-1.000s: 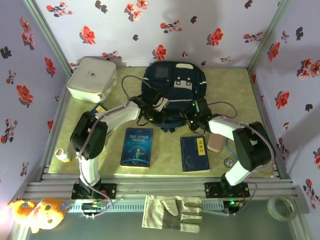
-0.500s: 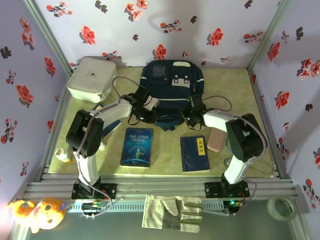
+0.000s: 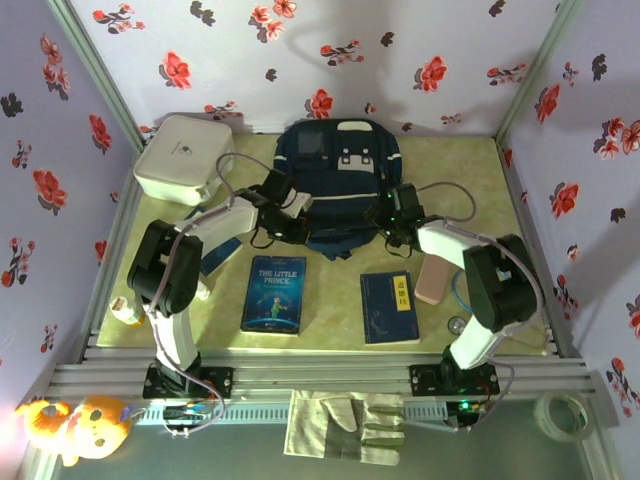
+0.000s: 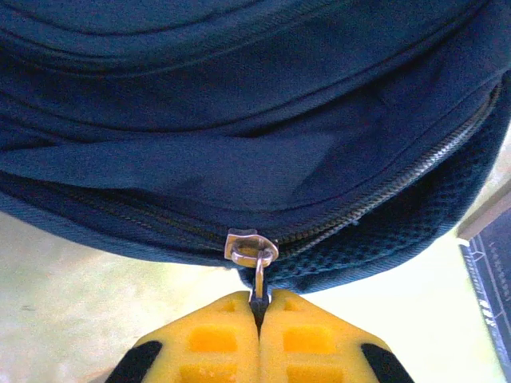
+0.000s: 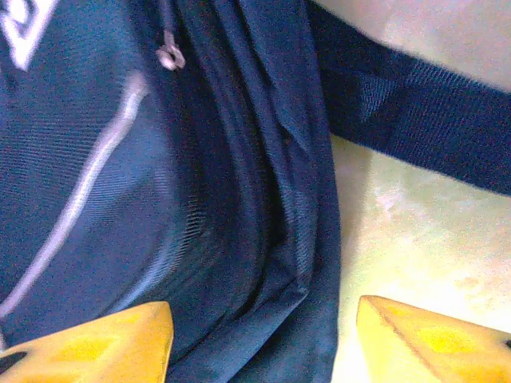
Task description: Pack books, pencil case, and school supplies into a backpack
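Observation:
The navy backpack (image 3: 340, 175) lies flat at the back middle of the table. My left gripper (image 3: 288, 218) is at its front left edge, shut (image 4: 259, 309) on the metal zipper pull (image 4: 257, 275) that hangs from the slider (image 4: 249, 245). At the backpack's right side my right gripper (image 3: 393, 215) stands open (image 5: 263, 347), its yellow fingertips (image 5: 112, 343) astride the fabric edge (image 5: 303, 263) without clamping it. "The Little Prince" (image 3: 273, 293) and the navy book with a label strip (image 3: 389, 307) lie in front. A smaller blue book (image 3: 218, 257) shows under the left arm. The pink pencil case (image 3: 432, 283) lies right of the books.
A white square box (image 3: 183, 158) stands at the back left. A small tube (image 3: 125, 312) lies near the left edge, a small round object (image 3: 457, 323) near the right. A backpack strap (image 5: 423, 120) crosses the mat beside my right gripper. Glove (image 3: 350, 420), tape roll (image 3: 560, 415) and plush toy (image 3: 75, 425) lie off the table front.
My left gripper has moved left along the backpack's front edge, still shut. The right gripper has moved back along the backpack's right side. The backpack's top has shifted slightly toward the back wall.

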